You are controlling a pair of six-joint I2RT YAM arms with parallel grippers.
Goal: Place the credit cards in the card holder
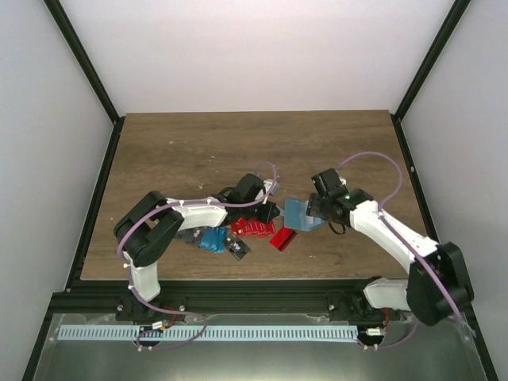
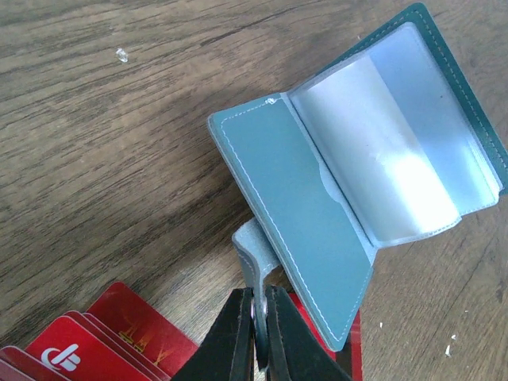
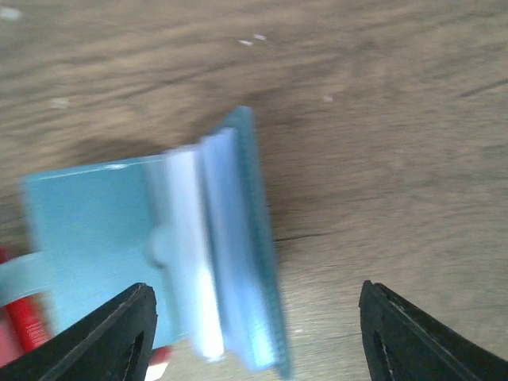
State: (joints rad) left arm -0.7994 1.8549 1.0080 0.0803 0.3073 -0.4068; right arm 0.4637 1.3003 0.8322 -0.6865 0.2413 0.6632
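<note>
— Near the middle of the table (image 1: 198,151), between the two arms, what lies there?

— That is the card holder (image 1: 297,212). It is spread open, with its teal flap to the left and its clear sleeves (image 2: 397,151) to the right.

— Does anything have hold of it?

— Yes. The left gripper (image 2: 259,305) is clenched on a thin teal tab (image 2: 252,258) that sticks out from the holder's near edge. Its two dark fingers are pressed tight on it.

— And the other one?

— The right gripper (image 3: 254,317) is spread wide at the holder's right side. Its wrist view is blurred, but the holder's sleeve edge sits ahead of the gap and neither finger touches it. It grasps nothing.

— Where are the cards?

— All of them are out on the wood, to the left of the holder and nearer the arms. The red cards (image 1: 252,228) lie fanned just beside the left gripper, and a single red card (image 1: 282,238) sits partly under the holder's near corner. Further left are the blue cards (image 1: 213,239), with a dark card (image 1: 236,248) between them and the red fan.

— Is any card in the sleeves?

— I see none; the plastic shows only glare.
</note>
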